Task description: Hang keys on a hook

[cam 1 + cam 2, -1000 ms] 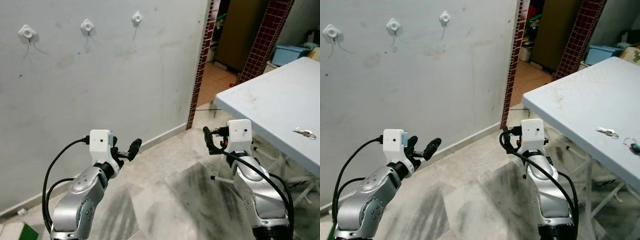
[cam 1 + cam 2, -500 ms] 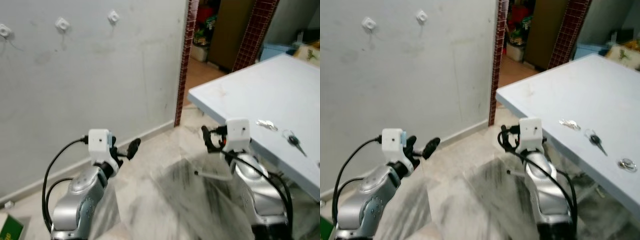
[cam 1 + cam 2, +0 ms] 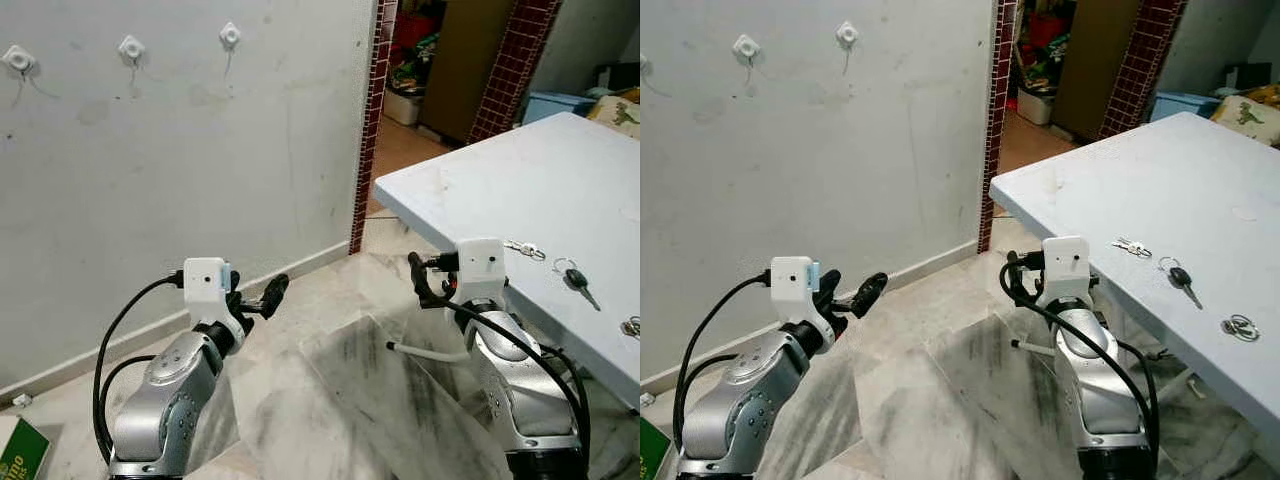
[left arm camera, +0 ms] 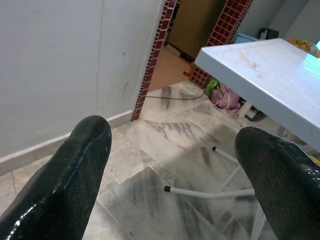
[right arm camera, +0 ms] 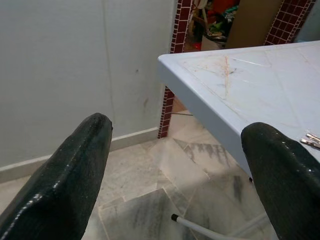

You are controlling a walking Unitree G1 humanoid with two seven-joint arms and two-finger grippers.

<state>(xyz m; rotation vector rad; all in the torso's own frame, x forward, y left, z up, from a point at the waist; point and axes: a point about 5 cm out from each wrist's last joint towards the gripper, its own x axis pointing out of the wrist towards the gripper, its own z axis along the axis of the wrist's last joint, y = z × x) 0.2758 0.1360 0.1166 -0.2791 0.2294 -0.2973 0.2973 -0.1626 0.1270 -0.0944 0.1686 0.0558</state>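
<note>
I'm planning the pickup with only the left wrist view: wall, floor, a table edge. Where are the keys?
Observer: On the white table, to the right of the right arm. There is a small key bunch, with a black-headed key further right.
Operator: Any hooks?
Observer: Three white hooks in a row, high on the grey wall to the left.
Operator: Is the right hand free?
Observer: Yes, the right hand is open and empty, near the table's corner.

View swung right; more table [image 3: 520, 180], black key [image 3: 580, 283] now visible.
</note>
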